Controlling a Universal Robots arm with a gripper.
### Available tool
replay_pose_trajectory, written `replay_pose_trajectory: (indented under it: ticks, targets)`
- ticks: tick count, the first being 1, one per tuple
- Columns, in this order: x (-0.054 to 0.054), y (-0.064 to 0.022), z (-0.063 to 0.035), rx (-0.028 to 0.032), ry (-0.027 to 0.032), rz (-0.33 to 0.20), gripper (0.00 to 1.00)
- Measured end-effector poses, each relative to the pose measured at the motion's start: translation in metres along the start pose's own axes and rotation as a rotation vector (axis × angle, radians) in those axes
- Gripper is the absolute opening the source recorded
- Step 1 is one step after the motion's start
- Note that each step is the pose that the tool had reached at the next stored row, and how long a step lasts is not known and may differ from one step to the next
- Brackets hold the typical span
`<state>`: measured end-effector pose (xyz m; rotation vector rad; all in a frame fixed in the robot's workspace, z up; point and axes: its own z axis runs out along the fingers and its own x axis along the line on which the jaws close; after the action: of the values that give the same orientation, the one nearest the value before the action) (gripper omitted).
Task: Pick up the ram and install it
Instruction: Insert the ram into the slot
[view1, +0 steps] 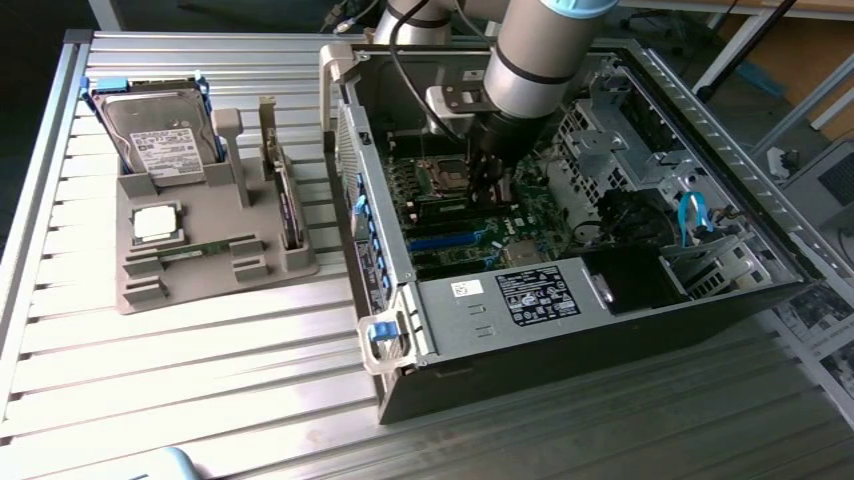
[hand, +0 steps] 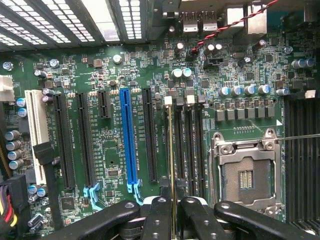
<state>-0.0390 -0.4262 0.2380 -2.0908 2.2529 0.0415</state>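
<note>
Hand (hand: 172, 212) pinching ram (hand: 171, 160) edge-on (upright) above motherboard (hand: 115, 85) slots inside case (view1: 561, 300).

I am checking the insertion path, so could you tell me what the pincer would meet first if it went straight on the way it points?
The pincer, shut on the ram, points at the motherboard; the ram's edge would probably meet a memory slot first, though depth is unclear.

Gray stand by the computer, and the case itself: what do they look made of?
The stand looks like matte gray plastic: uniform colour, chunky moulded slots, no shine. The computer case seems to be sheet metal: thin, folded, bare silvery edges, perforated panels and black outer sides.
</note>
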Motion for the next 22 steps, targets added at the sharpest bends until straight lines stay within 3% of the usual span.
replay_pose_trajectory:
  ticks: [11,12,13,17,19,22]
  targets:
    - [-0.0005,0.0001,0.0016,0.0003,0.0001,0.000,0.14]
    - [-0.0007,0.0001,0.0015,0.0004,0.0025,0.000,0.14]
    - [-0.0010,0.0002,0.0015,0.0009,0.0089,0.000,0.14]
    - [-0.0012,0.0001,0.0015,0.0030,0.0390,-0.001,0.14]
    - [-0.0013,0.0001,0.0016,0.0035,0.0445,-0.002,0.14]
    - [-0.0021,0.0002,0.0015,0.0036,0.0455,-0.001,0.14]
